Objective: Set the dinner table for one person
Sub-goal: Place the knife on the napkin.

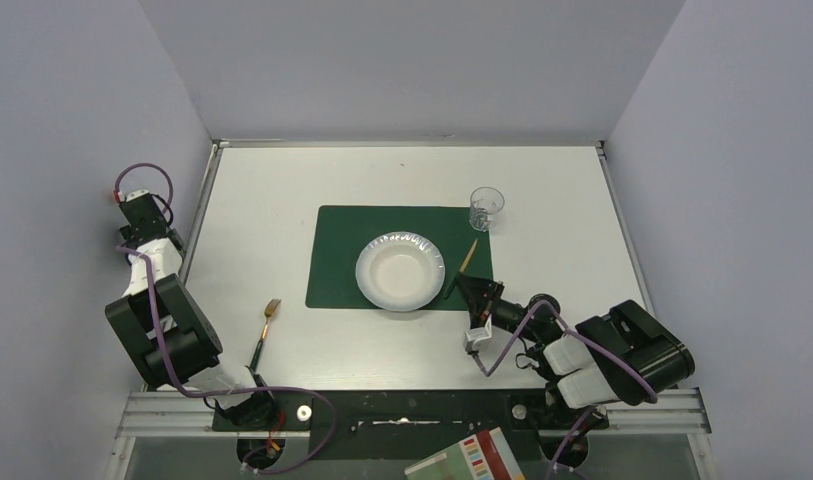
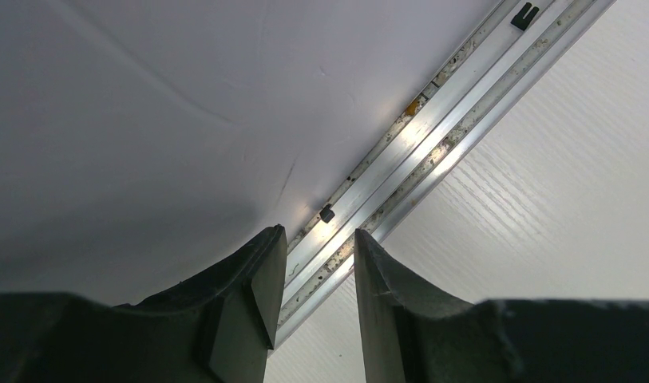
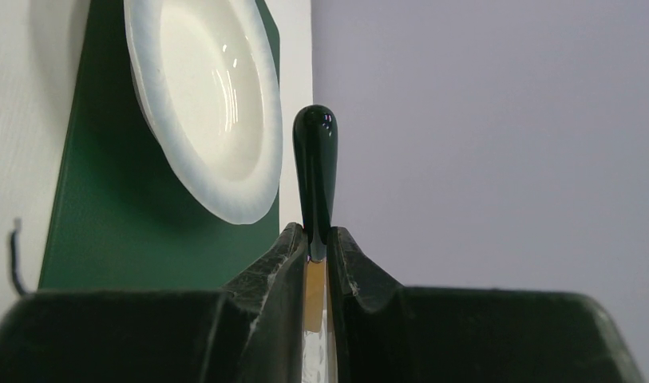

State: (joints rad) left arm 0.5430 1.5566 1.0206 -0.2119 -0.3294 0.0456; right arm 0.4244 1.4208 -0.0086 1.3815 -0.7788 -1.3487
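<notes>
The white dinner table [image 1: 272, 185] carries a dark green placemat [image 1: 334, 255] with a white deep plate [image 1: 400, 272] on it. A clear glass [image 1: 486, 208] stands on the mat's far right corner. A fork [image 1: 266, 330] with a gold head and dark handle lies left of the mat. At the mat's right edge, beside the plate, my right gripper [image 1: 469, 287] [image 3: 317, 231] is shut on a slim utensil [image 3: 314, 171]; its dark handle juts past the fingertips and its gold end [image 1: 470, 254] points toward the glass. My left gripper [image 1: 142, 212] [image 2: 318, 235] hangs open and empty over the table's left rail.
A metal rim [image 2: 401, 152] runs along the table's left side under the left fingers, with the grey wall right behind it. Purple cables loop off both arms. A coloured booklet [image 1: 472, 460] lies below the table's near edge.
</notes>
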